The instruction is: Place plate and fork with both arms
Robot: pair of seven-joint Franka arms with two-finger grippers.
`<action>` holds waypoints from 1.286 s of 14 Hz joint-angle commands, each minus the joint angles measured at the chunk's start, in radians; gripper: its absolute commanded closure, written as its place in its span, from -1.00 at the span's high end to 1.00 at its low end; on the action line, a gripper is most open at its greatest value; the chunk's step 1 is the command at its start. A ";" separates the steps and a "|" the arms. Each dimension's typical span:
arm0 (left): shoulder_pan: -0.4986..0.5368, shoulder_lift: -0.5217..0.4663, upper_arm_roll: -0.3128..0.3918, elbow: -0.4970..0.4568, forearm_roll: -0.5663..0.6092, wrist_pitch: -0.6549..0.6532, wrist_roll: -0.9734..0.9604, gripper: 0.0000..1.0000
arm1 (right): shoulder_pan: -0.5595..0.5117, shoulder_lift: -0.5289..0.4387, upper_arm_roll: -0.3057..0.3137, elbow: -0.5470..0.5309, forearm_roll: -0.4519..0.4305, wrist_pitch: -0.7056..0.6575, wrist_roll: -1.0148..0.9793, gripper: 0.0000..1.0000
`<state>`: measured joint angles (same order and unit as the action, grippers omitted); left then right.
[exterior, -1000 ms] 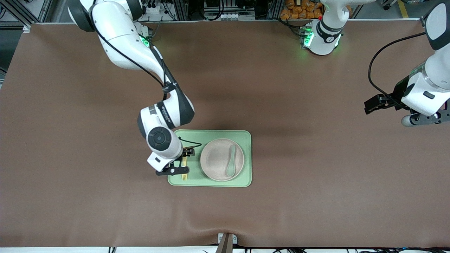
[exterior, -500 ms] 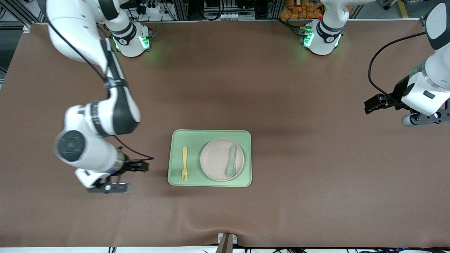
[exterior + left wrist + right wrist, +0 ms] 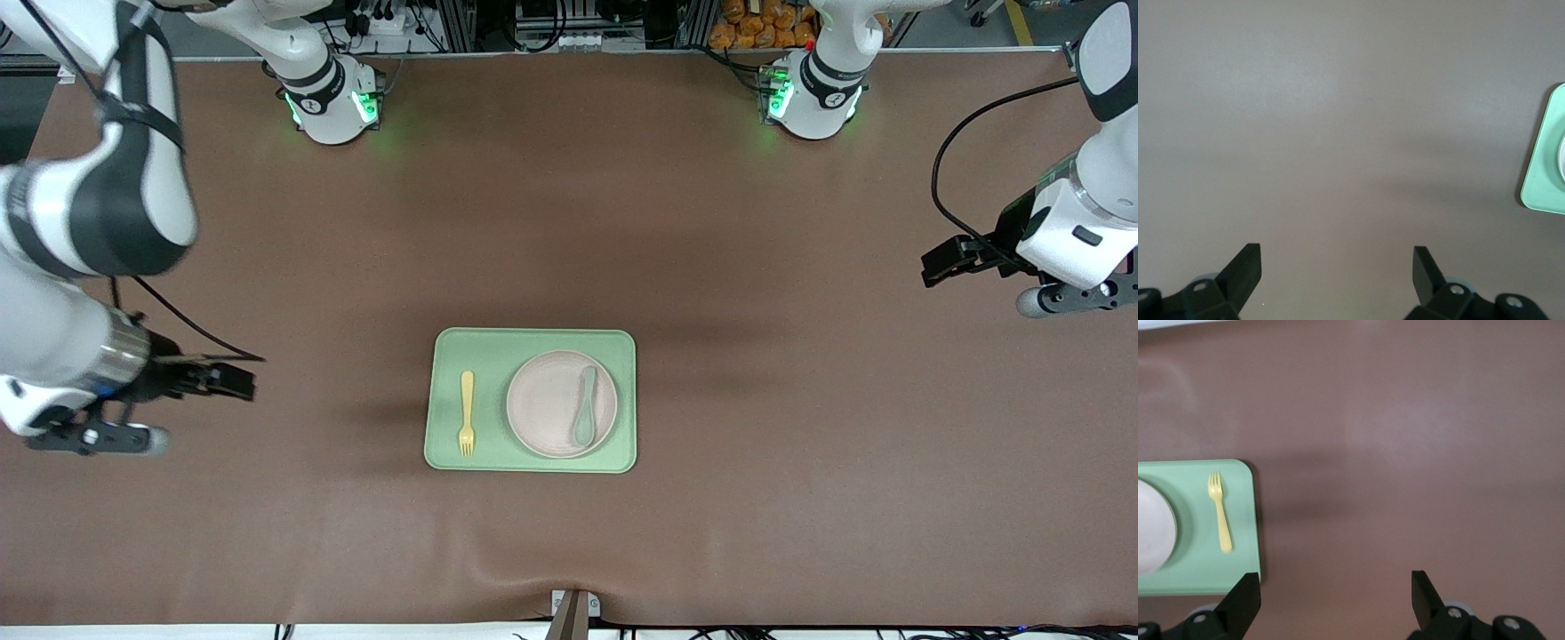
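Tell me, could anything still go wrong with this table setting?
Possibly. The spoon lies loose on the plate, so a nudge to the tray might slide it off. The fork sits near the tray's edge. Both the right pincer and the left pincer hang open over bare table.

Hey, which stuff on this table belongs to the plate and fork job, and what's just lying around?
Job:
plate, on the tray
fork, on the tray beside the plate
left gripper, open over bare table
right gripper, open over bare table

Lying about:
spoon, on the plate
tray
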<state>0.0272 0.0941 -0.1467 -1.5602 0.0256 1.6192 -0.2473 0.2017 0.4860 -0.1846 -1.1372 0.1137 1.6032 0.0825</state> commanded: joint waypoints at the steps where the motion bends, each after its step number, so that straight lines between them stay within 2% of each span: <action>1: 0.011 -0.036 -0.008 -0.031 -0.021 0.011 0.017 1.00 | -0.045 -0.113 0.017 -0.084 -0.009 -0.048 -0.027 1.00; 10: 0.008 -0.036 -0.008 -0.027 -0.055 0.008 0.017 1.00 | -0.100 -0.208 0.026 -0.091 -0.006 -0.147 -0.018 1.00; 12: 0.007 -0.037 -0.008 -0.024 -0.055 0.001 0.019 1.00 | -0.160 -0.259 0.088 -0.143 -0.006 -0.141 -0.017 1.00; 16: 0.005 -0.039 -0.022 -0.015 -0.044 -0.018 0.078 1.00 | -0.205 -0.297 0.114 -0.165 -0.006 -0.147 -0.020 1.00; 18: 0.005 -0.056 -0.024 -0.015 -0.041 -0.045 0.080 1.00 | -0.258 -0.340 0.175 -0.231 -0.008 -0.128 -0.017 1.00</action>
<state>0.0253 0.0788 -0.1650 -1.5601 -0.0090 1.6018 -0.1895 0.0007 0.2178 -0.0801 -1.2685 0.1134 1.4517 0.0642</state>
